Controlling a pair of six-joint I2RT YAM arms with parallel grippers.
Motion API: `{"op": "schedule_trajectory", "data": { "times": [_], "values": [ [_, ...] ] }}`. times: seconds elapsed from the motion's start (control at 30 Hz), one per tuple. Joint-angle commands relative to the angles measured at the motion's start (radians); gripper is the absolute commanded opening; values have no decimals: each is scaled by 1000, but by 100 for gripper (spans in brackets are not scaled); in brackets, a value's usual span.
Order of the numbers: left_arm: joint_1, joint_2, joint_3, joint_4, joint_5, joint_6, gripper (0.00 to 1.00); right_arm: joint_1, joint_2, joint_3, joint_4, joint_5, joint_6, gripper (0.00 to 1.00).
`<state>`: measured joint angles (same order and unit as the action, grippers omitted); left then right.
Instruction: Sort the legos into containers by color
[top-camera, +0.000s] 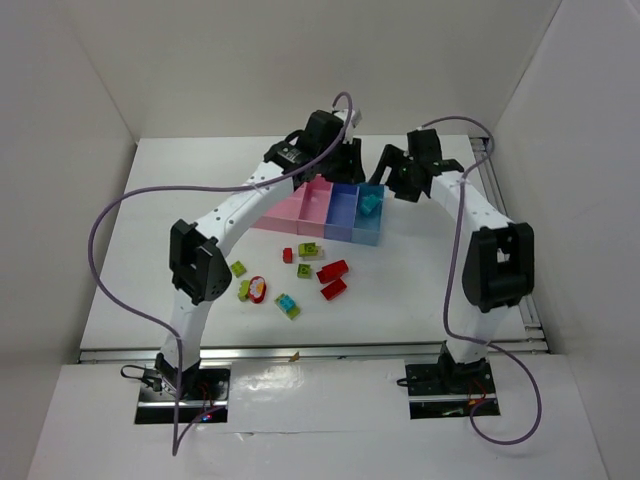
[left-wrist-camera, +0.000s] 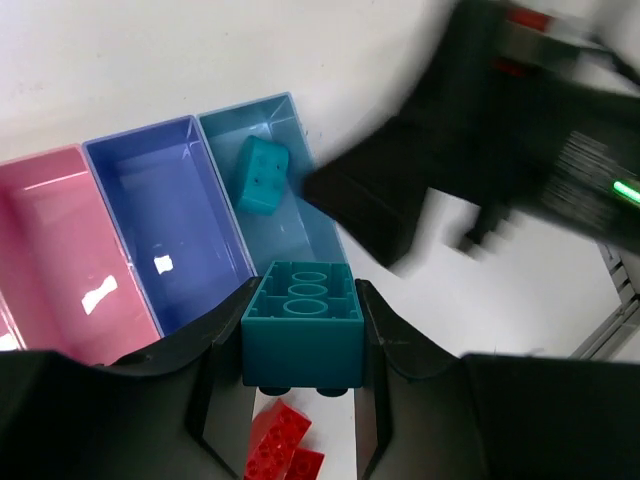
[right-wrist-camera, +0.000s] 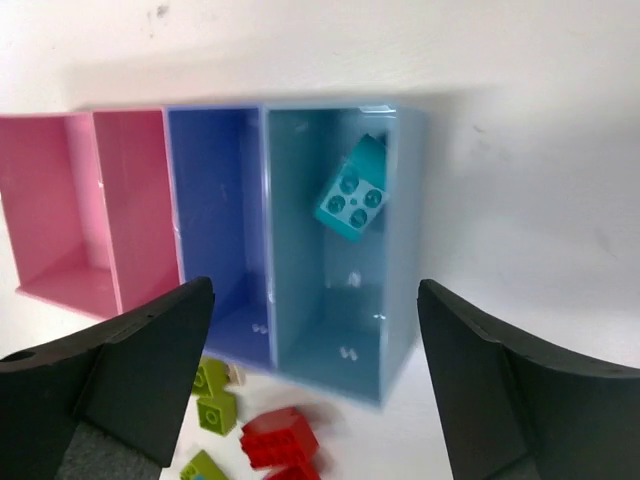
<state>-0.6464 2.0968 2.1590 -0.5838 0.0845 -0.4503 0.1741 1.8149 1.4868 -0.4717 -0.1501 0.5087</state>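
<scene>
The four joined containers (top-camera: 343, 212) stand mid-table: two pink, one blue, one light blue. A teal lego (top-camera: 370, 203) lies in the light blue bin (left-wrist-camera: 296, 240). My left gripper (left-wrist-camera: 302, 345) is shut on a second teal lego (left-wrist-camera: 302, 325) and holds it above the near end of that bin. My right gripper (right-wrist-camera: 315, 370) is open and empty above the light blue bin (right-wrist-camera: 340, 310), where the teal lego (right-wrist-camera: 352, 200) shows. Red legos (top-camera: 333, 278) and lime green legos (top-camera: 306, 258) lie loose in front of the bins.
The blue bin (right-wrist-camera: 215, 220) and the pink bins (right-wrist-camera: 100, 190) show nothing inside. More loose bricks lie at the left front (top-camera: 242, 280), with a teal and green one (top-camera: 287, 305). Both wrists hover close together over the bins; the right arm (left-wrist-camera: 480, 150) is blurred.
</scene>
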Motion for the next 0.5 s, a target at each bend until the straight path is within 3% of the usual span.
{"op": "schedule_trajectory", "data": {
  "times": [0.0,0.2,0.4,0.43,0.47],
  "values": [
    [4,61,91,-65,34,-22,0,-1,-291,-121,-16,207,57,89],
    [4,158,150,-47,119,-22,0,-10,-590,-417,-31,431,137,85],
    [4,235,179,2,121,-47,0,-19,-767,-470,-148,477,149,87],
    [4,250,179,2,112,-59,8,-19,-778,-470,-162,487,149,89],
    [4,250,179,16,112,-59,33,-19,-789,-470,-189,497,149,89]
  ]
}}
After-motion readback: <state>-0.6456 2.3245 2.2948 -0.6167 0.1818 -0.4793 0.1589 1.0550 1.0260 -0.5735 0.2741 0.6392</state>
